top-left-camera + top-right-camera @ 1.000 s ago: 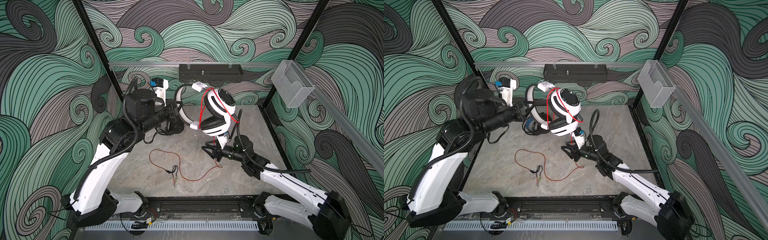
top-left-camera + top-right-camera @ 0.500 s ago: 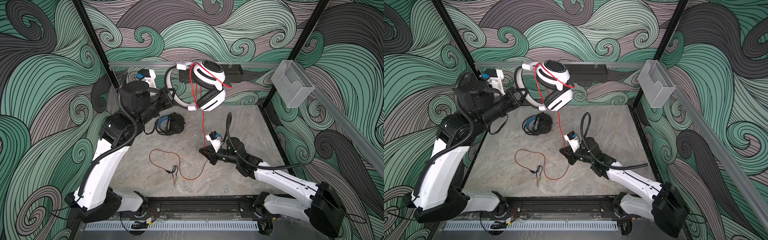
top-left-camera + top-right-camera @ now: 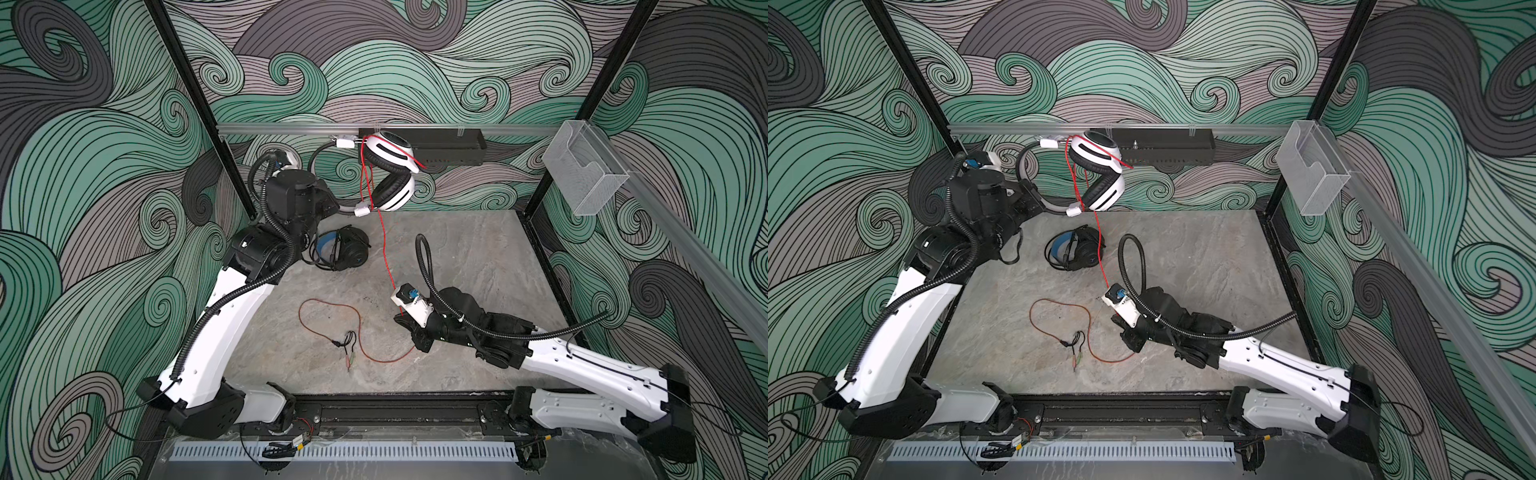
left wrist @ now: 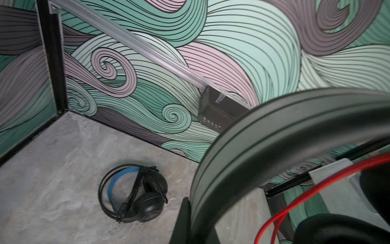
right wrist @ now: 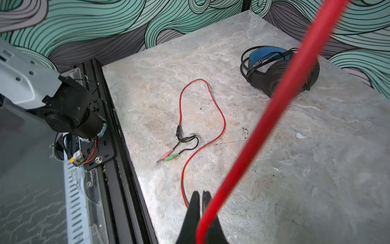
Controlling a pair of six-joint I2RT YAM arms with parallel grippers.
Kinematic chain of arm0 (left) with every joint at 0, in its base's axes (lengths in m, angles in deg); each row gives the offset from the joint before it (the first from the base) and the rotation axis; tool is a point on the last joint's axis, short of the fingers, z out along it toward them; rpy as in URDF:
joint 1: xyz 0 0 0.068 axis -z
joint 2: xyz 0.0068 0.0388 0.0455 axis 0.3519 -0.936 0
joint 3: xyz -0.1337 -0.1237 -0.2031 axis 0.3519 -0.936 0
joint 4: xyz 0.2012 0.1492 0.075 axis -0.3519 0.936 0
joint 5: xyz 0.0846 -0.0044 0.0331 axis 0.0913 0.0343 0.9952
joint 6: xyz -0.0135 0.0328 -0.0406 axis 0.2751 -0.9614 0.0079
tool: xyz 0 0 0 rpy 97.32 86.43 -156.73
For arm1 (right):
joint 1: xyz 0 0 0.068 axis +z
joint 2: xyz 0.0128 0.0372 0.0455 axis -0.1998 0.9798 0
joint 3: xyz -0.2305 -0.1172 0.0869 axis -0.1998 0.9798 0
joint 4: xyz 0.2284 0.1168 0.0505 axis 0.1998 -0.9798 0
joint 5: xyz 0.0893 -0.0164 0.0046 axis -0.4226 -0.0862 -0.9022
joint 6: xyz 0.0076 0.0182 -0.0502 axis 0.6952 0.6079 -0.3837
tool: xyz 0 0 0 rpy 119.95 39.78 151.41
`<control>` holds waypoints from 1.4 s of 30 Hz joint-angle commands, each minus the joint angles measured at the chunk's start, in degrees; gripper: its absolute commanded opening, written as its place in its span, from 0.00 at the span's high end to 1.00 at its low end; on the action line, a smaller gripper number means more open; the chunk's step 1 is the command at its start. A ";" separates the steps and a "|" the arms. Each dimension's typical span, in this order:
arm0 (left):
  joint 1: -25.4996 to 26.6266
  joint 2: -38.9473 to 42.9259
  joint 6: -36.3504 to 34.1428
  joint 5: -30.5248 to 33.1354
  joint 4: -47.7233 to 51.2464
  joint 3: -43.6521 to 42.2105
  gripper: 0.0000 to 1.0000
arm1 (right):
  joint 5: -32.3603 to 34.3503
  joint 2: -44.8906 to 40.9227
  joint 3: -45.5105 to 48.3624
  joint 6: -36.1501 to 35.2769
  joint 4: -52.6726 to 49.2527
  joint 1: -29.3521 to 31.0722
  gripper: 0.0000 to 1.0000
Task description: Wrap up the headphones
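Gripping the white headphones [image 3: 399, 195], black-cushioned, by the grey headband [image 4: 274, 131] in the clamped left jaws, holding them high above the desk [image 3: 478, 249] near the back wall. Pinching their red cable [image 3: 384, 245] in the closed right jaws, well above the desk. Leaving the black headphones [image 3: 340, 249], blue-lined, lying below.

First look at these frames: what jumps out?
The white headphones hang high at the back, the left pincer shut on their headband. Their red cable runs straight down to the right pincer, shut on it well above the table. The black headphones lie behind, cable bundled.
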 commanded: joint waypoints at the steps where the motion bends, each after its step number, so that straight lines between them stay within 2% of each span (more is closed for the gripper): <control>1: 0.35 -1.16 -6.38 7.02 -4.62 -2.02 1.00 | 8.28 0.06 -7.31 -5.61 -12.28 3.05 1.00; 8: 3.96 -1.38 -18.12 11.40 -4.82 -11.17 1.00 | 12.60 5.58 -26.29 -17.92 -26.52 4.96 1.00; 12: 6.08 -0.30 -22.49 7.64 -3.27 -15.36 1.00 | 15.62 9.52 -35.22 -26.29 -31.80 4.88 1.00; 17: 6.67 3.25 -25.92 -4.98 1.99 -18.67 1.00 | 18.57 11.86 -40.96 -33.29 -33.72 1.11 1.00; 22: 8.14 7.57 -27.90 -6.78 7.08 -21.61 1.00 | 19.83 12.08 -43.58 -37.47 -34.65 -3.36 1.00; 25: 8.19 9.47 -29.19 -8.44 8.90 -23.05 1.00 | 19.16 11.41 -45.34 -38.36 -35.04 -6.40 1.00; 33: 8.19 12.10 -33.75 -19.30 11.28 -25.80 1.00 | 18.95 11.00 -46.73 -36.57 -34.97 -10.94 1.00; 38: 8.19 15.22 -35.98 -27.36 11.20 -28.57 1.00 | 17.67 10.52 -46.82 -34.89 -35.00 -14.62 1.00; 42: 8.19 16.67 -35.18 -34.72 11.31 -27.62 1.00 | 14.32 10.38 -45.19 -32.47 -34.97 -16.38 1.00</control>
